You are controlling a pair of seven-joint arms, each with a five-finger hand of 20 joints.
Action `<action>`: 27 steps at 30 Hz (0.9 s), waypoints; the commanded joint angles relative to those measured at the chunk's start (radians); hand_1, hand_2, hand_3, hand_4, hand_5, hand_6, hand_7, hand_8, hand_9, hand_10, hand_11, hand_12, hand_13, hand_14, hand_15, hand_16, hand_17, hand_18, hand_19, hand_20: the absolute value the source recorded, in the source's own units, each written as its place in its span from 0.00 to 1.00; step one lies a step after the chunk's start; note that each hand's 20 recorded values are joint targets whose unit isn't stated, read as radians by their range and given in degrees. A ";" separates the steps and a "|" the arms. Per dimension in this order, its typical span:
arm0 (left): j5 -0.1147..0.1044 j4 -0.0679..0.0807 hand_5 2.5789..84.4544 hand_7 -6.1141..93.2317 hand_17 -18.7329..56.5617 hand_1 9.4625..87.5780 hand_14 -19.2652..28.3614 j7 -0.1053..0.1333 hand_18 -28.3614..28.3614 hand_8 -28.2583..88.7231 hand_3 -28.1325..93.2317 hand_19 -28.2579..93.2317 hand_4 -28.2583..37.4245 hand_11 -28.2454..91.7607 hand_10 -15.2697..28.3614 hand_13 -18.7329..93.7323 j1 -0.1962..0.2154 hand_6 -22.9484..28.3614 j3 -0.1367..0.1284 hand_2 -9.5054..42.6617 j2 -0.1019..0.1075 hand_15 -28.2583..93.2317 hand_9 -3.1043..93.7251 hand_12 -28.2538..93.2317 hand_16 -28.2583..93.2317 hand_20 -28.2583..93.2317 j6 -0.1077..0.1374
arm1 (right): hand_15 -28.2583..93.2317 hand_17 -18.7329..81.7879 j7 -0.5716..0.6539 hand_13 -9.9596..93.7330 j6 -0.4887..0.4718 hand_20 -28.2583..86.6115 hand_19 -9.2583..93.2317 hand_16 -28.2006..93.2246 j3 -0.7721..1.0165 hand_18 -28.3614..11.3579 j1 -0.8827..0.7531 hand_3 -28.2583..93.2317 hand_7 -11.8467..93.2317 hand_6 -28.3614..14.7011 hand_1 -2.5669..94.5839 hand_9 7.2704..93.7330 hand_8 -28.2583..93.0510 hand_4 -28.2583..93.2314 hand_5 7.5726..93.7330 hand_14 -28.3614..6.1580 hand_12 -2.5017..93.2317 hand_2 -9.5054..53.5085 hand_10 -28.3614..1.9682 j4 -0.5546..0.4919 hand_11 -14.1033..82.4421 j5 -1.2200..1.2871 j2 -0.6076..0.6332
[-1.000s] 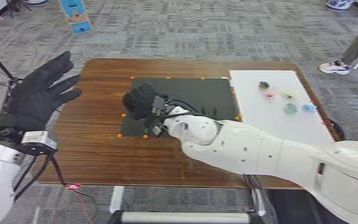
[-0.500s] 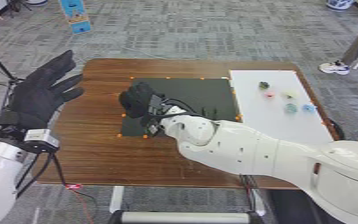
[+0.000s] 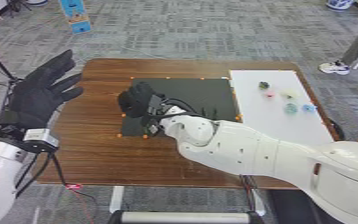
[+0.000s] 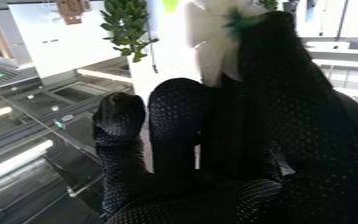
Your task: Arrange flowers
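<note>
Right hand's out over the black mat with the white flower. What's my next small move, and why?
Probably ease the right hand down slightly before letting go: it is over the black mat's left edge, with the white flower pinched at its fingers. I can't judge its height, so go slowly.

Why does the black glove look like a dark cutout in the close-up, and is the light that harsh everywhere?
Right wrist view: brightness behind the right hand probably turns it nearly to silhouette, and the pale petals of the white flower almost melt into the glow; head view: softer light, wood grain visible on the table, no harsh glare on the white board.
</note>
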 commanded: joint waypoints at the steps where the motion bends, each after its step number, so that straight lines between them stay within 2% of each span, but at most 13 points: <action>1: -0.002 -0.001 0.23 0.14 0.03 0.16 0.75 -0.004 0.98 0.21 0.76 0.56 0.00 0.27 0.57 0.29 -0.001 0.51 -0.001 0.06 -0.002 0.27 0.20 0.43 0.29 0.25 -0.007 | 0.88 0.50 -0.005 0.70 -0.019 0.77 0.92 0.52 0.021 0.26 0.002 0.71 0.51 0.81 0.59 0.81 0.17 0.00 0.63 0.70 0.41 0.00 0.84 -0.010 0.25 -0.024 -0.001; 6: -0.002 0.000 0.23 0.17 0.04 0.16 0.73 -0.005 0.96 0.20 0.76 0.55 0.00 0.28 0.56 0.30 -0.001 0.49 -0.003 0.05 -0.003 0.29 0.21 0.43 0.29 0.26 -0.011 | 0.88 0.50 -0.007 0.69 -0.038 0.77 0.92 0.52 0.028 0.26 -0.002 0.65 0.49 0.79 0.63 0.78 0.18 0.00 0.61 0.69 0.39 0.00 0.81 -0.014 0.28 -0.017 0.004; 10: -0.002 0.001 0.23 0.17 0.04 0.16 0.72 -0.004 0.95 0.19 0.76 0.55 0.00 0.29 0.55 0.30 -0.002 0.49 -0.001 0.05 -0.002 0.29 0.21 0.42 0.28 0.26 -0.008 | 0.88 0.49 -0.020 0.69 -0.055 0.77 0.91 0.52 0.037 0.26 -0.007 0.64 0.48 0.78 0.62 0.75 0.19 0.00 0.60 0.68 0.35 0.00 0.79 -0.016 0.32 -0.008 0.006; 12: -0.001 0.000 0.23 0.18 0.04 0.16 0.72 -0.006 0.95 0.19 0.76 0.55 0.00 0.29 0.55 0.30 -0.002 0.49 -0.001 0.04 -0.002 0.29 0.21 0.42 0.28 0.26 -0.008 | 0.88 0.49 -0.020 0.68 -0.060 0.77 0.91 0.52 0.040 0.25 -0.009 0.69 0.44 0.77 0.58 0.72 0.19 0.00 0.59 0.67 0.31 0.00 0.75 -0.018 0.37 -0.016 0.006; 16: -0.001 0.000 0.23 0.18 0.04 0.16 0.72 -0.004 0.94 0.19 0.76 0.55 0.00 0.30 0.55 0.30 -0.001 0.49 0.000 0.04 -0.003 0.30 0.21 0.42 0.28 0.26 -0.007 | 0.88 0.48 -0.014 0.67 -0.056 0.77 0.91 0.52 0.034 0.25 -0.005 0.76 0.42 0.77 0.53 0.69 0.11 0.00 0.58 0.66 0.25 0.00 0.71 -0.020 0.42 -0.020 0.008; 21: -0.002 -0.008 0.24 0.18 0.05 0.16 0.71 -0.004 0.94 0.18 0.76 0.55 0.00 0.30 0.55 0.30 0.017 0.49 -0.012 0.05 -0.013 0.30 0.21 0.42 0.28 0.26 -0.004 | 0.88 0.48 -0.025 0.67 -0.088 0.77 0.91 0.51 0.082 0.25 -0.030 0.76 0.43 0.76 0.53 0.68 0.10 0.00 0.57 0.66 0.24 0.00 0.70 -0.050 0.43 -0.045 0.027; 24: 0.000 -0.012 0.25 0.21 0.06 0.17 0.68 0.000 0.91 0.18 0.76 0.54 0.00 0.33 0.53 0.30 0.026 0.47 -0.021 0.04 -0.017 0.31 0.22 0.42 0.28 0.27 -0.003 | 0.88 0.48 -0.008 0.66 -0.170 0.77 0.91 0.52 0.139 0.25 -0.053 0.85 0.42 0.74 0.46 0.67 0.10 0.00 0.55 0.64 0.25 0.00 0.68 -0.115 0.44 -0.124 0.071; 27: 0.000 -0.016 0.25 0.22 0.06 0.17 0.66 0.002 0.90 0.17 0.76 0.53 0.00 0.33 0.53 0.30 0.039 0.46 -0.029 0.02 -0.027 0.32 0.22 0.42 0.28 0.27 0.000 | 0.88 0.48 -0.001 0.65 -0.210 0.77 0.92 0.52 0.201 0.24 -0.093 0.93 0.40 0.70 0.40 0.61 0.10 0.00 0.44 0.61 0.28 0.00 0.64 -0.178 0.50 -0.134 0.123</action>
